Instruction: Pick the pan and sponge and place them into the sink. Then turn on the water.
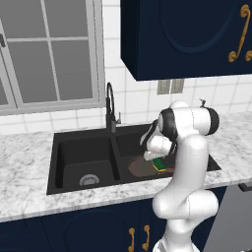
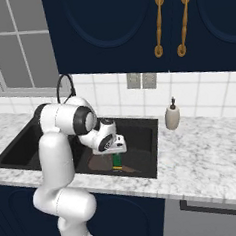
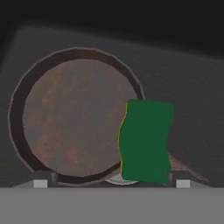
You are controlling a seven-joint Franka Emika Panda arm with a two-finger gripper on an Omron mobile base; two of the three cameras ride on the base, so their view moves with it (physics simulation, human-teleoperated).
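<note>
Since things lie so, done: pan [image 3: 74, 118] and sponge [image 3: 145, 140] sit in the sink [image 1: 64, 147].
Left: tap [image 1: 110, 106] not on.
Fingers [image 3: 40, 183]: spread apart, holding nothing.

A white-and-grey marble counter [image 1: 29, 152] runs below a white tiled wall [image 2: 208, 90] with a paned window [image 1: 47, 54] and twin outlets [image 2: 141, 80], between navy cabinets [image 2: 132, 23] with gold handles [image 2: 157, 24] above and below.
</note>
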